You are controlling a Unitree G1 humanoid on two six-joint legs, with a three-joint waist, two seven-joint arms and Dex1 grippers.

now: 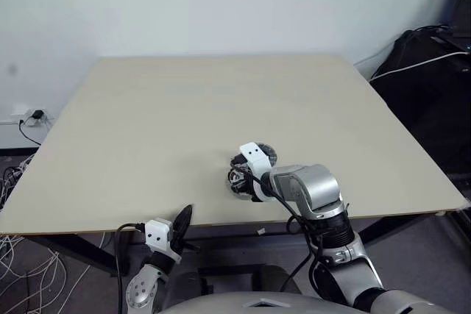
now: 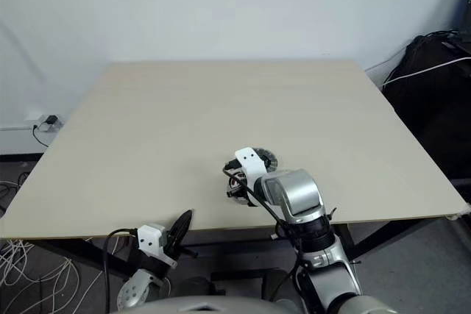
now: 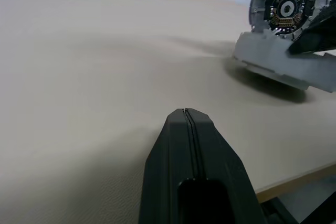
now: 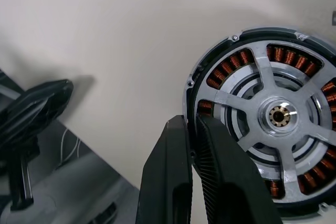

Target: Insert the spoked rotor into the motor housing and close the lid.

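Pale walls and a dark bag (image 1: 434,71) at the room's 2 o'clock frame a broad beige wooden table (image 1: 184,108); almost bare, it has the work held above it near its front edge, at about 5 o'clock from the tabletop's centre.

Seen from the right wrist view, the round grey metal motor housing (image 4: 210,77), ringed with copper windings, already has the silver spoked rotor (image 4: 278,114) lying flat in it, its axle pointing toward the wrist camera; the right gripper (image 4: 194,129) is pinched nearly closed on the housing's rim, so the part sits at the gripper's 2 o'clock and in contact with its black fingers (image 4: 173,171).

From the left wrist view a second finned disc with a gold-and-black centre (image 3: 289,6), which I take to be the lid, stands tilted up on edge beside the right gripper's white bracket; whether it leans on anything is hidden.

The left gripper (image 3: 186,114) is fully closed and empty, low at the table's front edge near 7 o'clock, well apart from the parts; the right arm is plainly the nearer.

Count: 1 housing, 1 rotor, 1 likely lid, 2 grippers.
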